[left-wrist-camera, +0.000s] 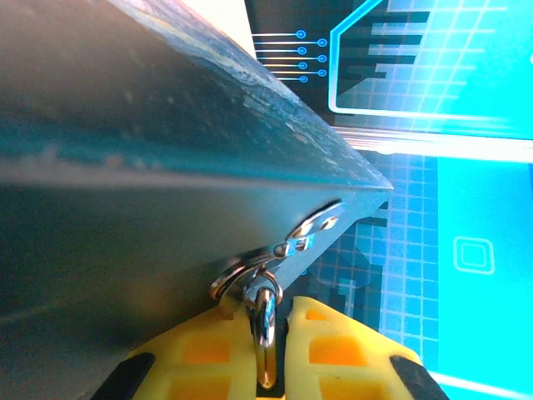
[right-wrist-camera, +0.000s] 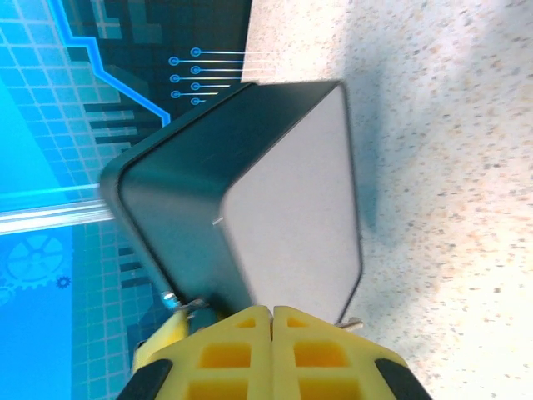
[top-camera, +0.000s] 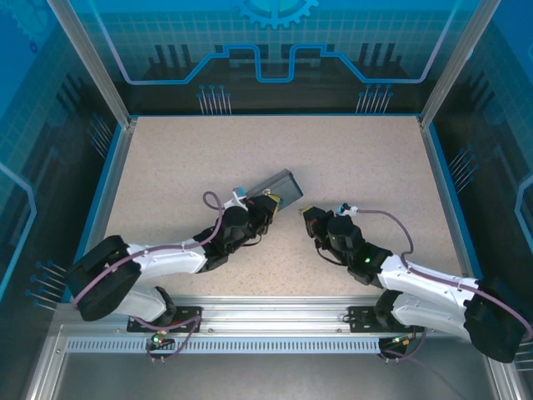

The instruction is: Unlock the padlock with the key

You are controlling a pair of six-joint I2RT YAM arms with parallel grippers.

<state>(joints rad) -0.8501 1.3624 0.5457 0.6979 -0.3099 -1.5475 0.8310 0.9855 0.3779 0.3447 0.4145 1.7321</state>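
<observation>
The dark painted box (top-camera: 281, 187) is tilted up near the table's middle, and in the left wrist view its wall (left-wrist-camera: 150, 167) looms close. A silver hasp (left-wrist-camera: 321, 223) and ring sit on its edge. From that ring hangs the padlock (left-wrist-camera: 265, 333), seen edge-on as a thin shiny piece. My left gripper (left-wrist-camera: 271, 312) (top-camera: 265, 202) is shut on it. My right gripper (right-wrist-camera: 272, 310) (top-camera: 310, 215) is nearly shut, most likely on something thin, just short of the box's pale face (right-wrist-camera: 287, 208). A small silvery tip (right-wrist-camera: 351, 323) pokes out beside its right finger. I cannot tell whether that tip is the key.
The speckled tabletop (top-camera: 350, 158) lies open behind and to the right of the box. Blue-lit walls and metal posts (top-camera: 92, 67) enclose it. One yellow finger of the left gripper (right-wrist-camera: 158, 346) shows at the box's lower left corner in the right wrist view.
</observation>
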